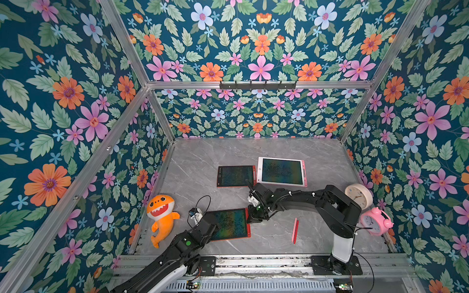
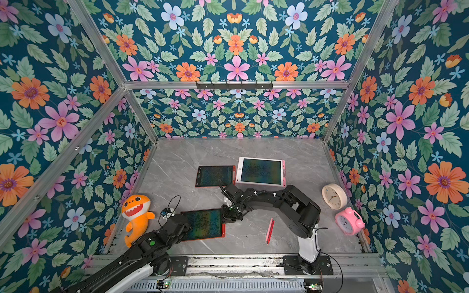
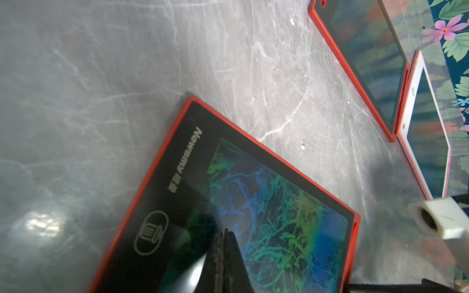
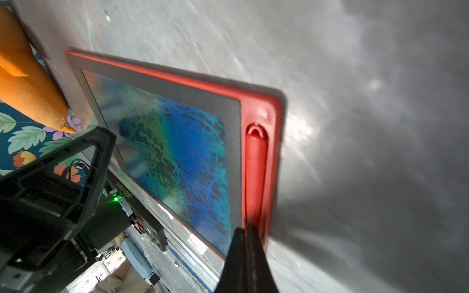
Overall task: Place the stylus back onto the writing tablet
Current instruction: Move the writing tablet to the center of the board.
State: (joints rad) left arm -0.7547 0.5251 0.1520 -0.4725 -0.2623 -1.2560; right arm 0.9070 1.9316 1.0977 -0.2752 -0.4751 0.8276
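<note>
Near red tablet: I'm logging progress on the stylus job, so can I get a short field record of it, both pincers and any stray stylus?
near tablet: red frame, flat on the table, screen scribbled
slot stylus: red, lying in the tablet's edge slot
right pincer: shut, tips at the slot stylus's end
left pincer: shut, tips down on the tablet's screen
loose stylus: pink, on the table, apart from the tablet, on the right arm's side
other tablets: red one and white-pink one, farther back, side by side

Readable text: one brand mark.
"Newsmy" plus unclear characters on near red tablet (image 3: 253, 203) bezel; trash-bin icon (image 3: 151, 232) beside it.
</note>
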